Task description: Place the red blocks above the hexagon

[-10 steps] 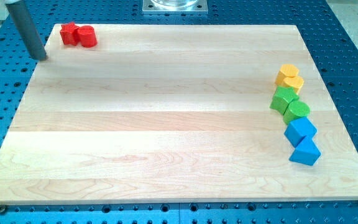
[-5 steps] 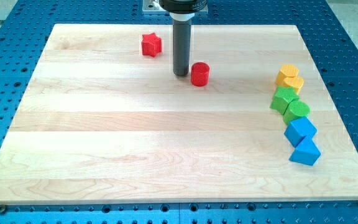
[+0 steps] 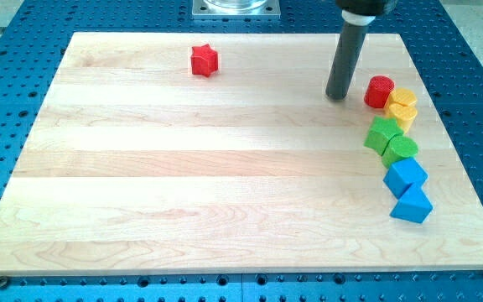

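Overhead, pale wooden board [image 3: 183,184] on blue perforated table [image 3: 476,50]; no gripper, my tip [image 3: 337,96] left of red cylinder [image 3: 379,91].

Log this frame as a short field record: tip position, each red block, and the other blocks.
tip: my tip rests on the board, just to the view's left of the red cylinder, a small gap between
red cylinder: at the view's right, touching the yellow blocks
red star block: alone near the view's top
green blocks: below the yellow
blue blocks: lowest in the column
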Motion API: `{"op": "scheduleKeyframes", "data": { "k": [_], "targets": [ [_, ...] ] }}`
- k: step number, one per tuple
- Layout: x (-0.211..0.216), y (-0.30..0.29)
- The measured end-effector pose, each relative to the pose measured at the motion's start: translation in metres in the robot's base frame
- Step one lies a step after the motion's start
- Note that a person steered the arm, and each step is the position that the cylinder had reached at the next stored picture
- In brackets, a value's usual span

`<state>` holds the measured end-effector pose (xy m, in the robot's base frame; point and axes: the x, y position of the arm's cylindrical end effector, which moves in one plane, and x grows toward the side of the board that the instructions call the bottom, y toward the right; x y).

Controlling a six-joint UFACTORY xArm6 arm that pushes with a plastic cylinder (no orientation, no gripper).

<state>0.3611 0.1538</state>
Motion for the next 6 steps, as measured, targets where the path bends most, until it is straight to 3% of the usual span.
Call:
{"op": "scheduleKeyframes", "data": {
  "k": [1,2,3,4,5,6],
  "targets": [
    [0.027,0.016],
    [-0.067,0.006],
    [-0.101,0.12],
    [-0.017,0.175],
    [0.031,0.132],
    [0.02,0.114]
  ]
}}
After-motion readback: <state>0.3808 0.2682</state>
